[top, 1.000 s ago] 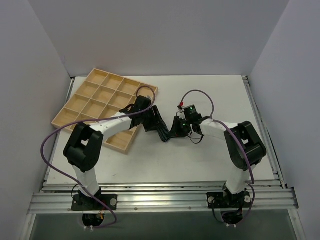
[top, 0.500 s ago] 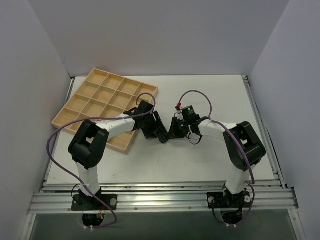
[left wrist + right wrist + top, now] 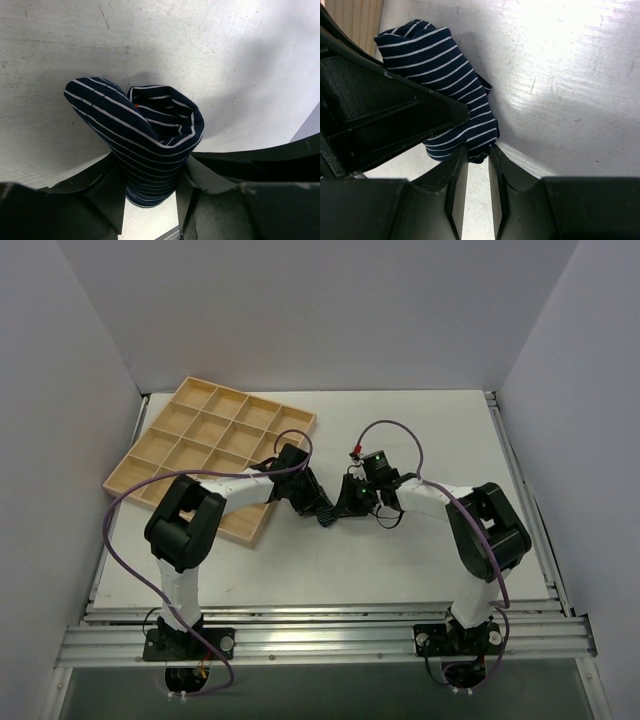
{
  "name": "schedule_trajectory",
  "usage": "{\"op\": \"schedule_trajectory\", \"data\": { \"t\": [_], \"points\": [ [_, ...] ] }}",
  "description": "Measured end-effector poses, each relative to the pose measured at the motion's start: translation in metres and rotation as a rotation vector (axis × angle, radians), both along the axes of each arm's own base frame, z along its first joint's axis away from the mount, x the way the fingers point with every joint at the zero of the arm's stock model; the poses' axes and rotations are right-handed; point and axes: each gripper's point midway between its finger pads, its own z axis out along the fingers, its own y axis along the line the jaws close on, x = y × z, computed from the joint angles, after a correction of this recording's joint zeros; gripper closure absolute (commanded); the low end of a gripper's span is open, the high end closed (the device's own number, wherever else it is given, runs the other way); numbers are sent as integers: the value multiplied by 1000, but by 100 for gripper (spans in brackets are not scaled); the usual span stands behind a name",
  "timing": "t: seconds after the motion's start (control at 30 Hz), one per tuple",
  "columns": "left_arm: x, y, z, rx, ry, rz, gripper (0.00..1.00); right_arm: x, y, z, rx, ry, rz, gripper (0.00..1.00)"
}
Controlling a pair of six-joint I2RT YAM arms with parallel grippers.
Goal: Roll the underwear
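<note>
**Underwear (image 3: 145, 135) rolled into a bundle, held from both sides at the middle of the table**

You have the underwear gathered into a short, thick roll of dark navy cloth with thin white stripes. It sits on the white table (image 3: 420, 420) about midway between left and right, just right of the near right corner of the wooden tray (image 3: 250, 400). It is not in any of the tray's cells.

In the left wrist view the far end of the roll opens into two curled lobes. A small reddish spot shows in the fold between them.

Your left gripper (image 3: 150, 185) is clamped around the near end of the roll. The cloth fills the whole gap between its two fingers (image 3: 107, 192) and touches both.

Your right gripper (image 3: 477, 155) meets the bundle from the right. Its fingers (image 3: 456, 182) stand close together, leaving only a narrow slot. A dark corner of the cloth is pinched at the mouth of that slot, and bare table shows through the rest of it. Most of the striped cloth lies to the far left of those fingertips. Part of it is hidden under the black body of the left gripper.

From above, the two grippers almost touch. Only a sliver of the striped cloth shows between them, so you cannot judge the shape of the roll from that view.
</note>
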Motion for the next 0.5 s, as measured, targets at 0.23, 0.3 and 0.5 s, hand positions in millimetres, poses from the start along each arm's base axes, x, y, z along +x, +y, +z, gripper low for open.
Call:
{"op": "schedule_trajectory", "data": {
  "t": [0.23,0.3,0.5],
  "points": [
    [0,-2,-1,-16,0,-19,75,1,-4,1,-15,2,9,63],
    [0,-2,-1,-20,-2,-27,76,1,-8,-1,-22,7,9,55],
    [-1,-7,-2,-43,-4,-44,77,4,-16,2,10,21,19,46]
  ]
}}
